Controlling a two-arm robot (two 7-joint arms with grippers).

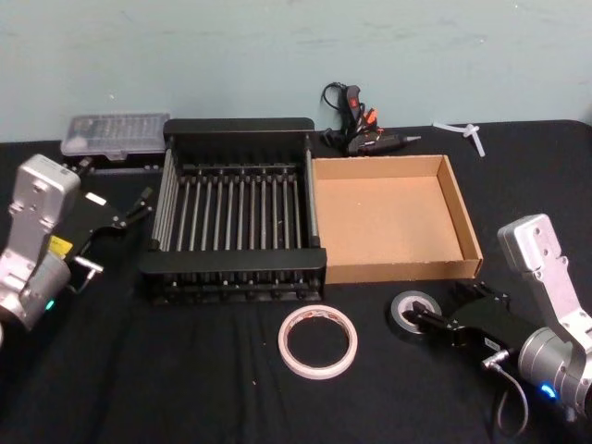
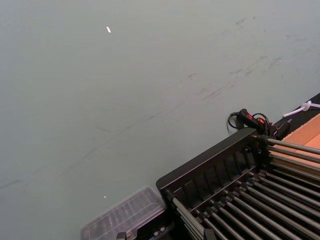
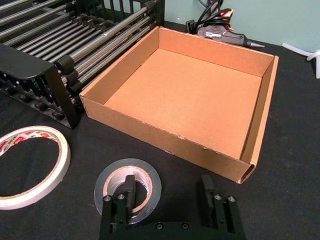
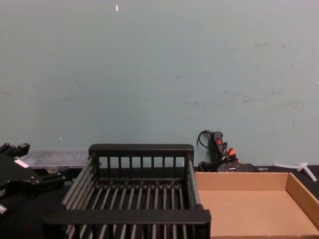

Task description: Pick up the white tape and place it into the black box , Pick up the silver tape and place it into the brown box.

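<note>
Black cloth surface [image 1: 185, 388], both rolls out of their boxes, neither placement done. Nearest the front edge: white tape [image 1: 318, 340] lying flat in front of the black box [image 1: 231, 273], untouched. Just beside it toward the right edge: silver tape [image 1: 414, 310], flat in front of the brown box [image 1: 398, 270], with the right hand [image 3: 167, 192] spread wide over it, one finger [image 3: 129, 192] down in the core, the other outside the rim, not closed. Near the left edge: left hand [image 1: 139, 205] beside the black box, open and empty. Farther back: both boxes side by side and bare inside. Along the far edge: glue gun [image 1: 356, 125] and clear case [image 1: 111, 134].
</note>
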